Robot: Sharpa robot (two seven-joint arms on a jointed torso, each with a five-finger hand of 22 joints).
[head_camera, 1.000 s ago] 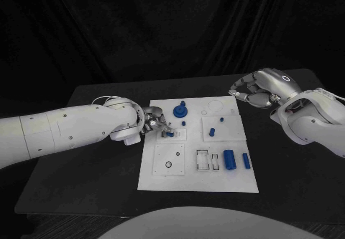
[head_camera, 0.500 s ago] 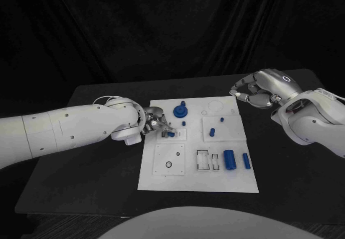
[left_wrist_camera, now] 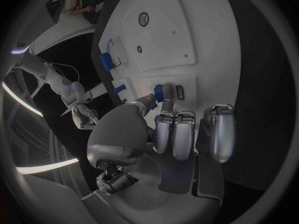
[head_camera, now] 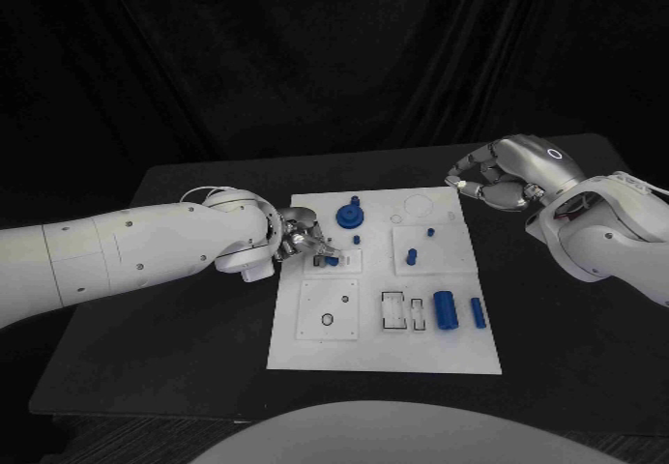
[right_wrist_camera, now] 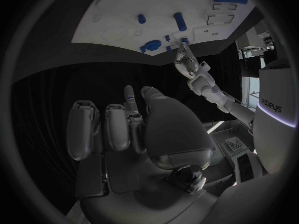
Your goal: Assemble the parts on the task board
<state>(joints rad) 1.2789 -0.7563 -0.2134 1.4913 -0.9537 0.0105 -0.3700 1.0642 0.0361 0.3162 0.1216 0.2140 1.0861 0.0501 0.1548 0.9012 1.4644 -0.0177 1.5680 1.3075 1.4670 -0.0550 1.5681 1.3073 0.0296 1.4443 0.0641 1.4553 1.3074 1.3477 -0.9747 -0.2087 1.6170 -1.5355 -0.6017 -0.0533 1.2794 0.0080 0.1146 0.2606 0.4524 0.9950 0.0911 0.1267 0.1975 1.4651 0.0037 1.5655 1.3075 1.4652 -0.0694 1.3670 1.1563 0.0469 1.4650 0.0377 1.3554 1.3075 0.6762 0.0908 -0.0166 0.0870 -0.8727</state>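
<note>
The white task board (head_camera: 419,353) lies mid-table. My left hand (head_camera: 305,240) hovers over the board's left side and pinches a small blue part (head_camera: 325,259) between thumb and finger, down at a small oblong plate. The left wrist view shows that hand (left_wrist_camera: 171,134) with the blue part (left_wrist_camera: 159,92) at its fingertips against the board (left_wrist_camera: 193,40). My right hand (head_camera: 491,180) hangs off the board's far right corner, fingers curled in on nothing; the right wrist view shows it (right_wrist_camera: 131,127) off to the side of the board (right_wrist_camera: 118,15).
Other blue parts on the board: a gear-like piece (head_camera: 350,212), a short peg (head_camera: 412,256), a thick cylinder (head_camera: 445,309) and a slimmer one (head_camera: 477,310). Black rectangular slots (head_camera: 394,309) lie beside the cylinders. Black table (head_camera: 167,338) surrounds the board.
</note>
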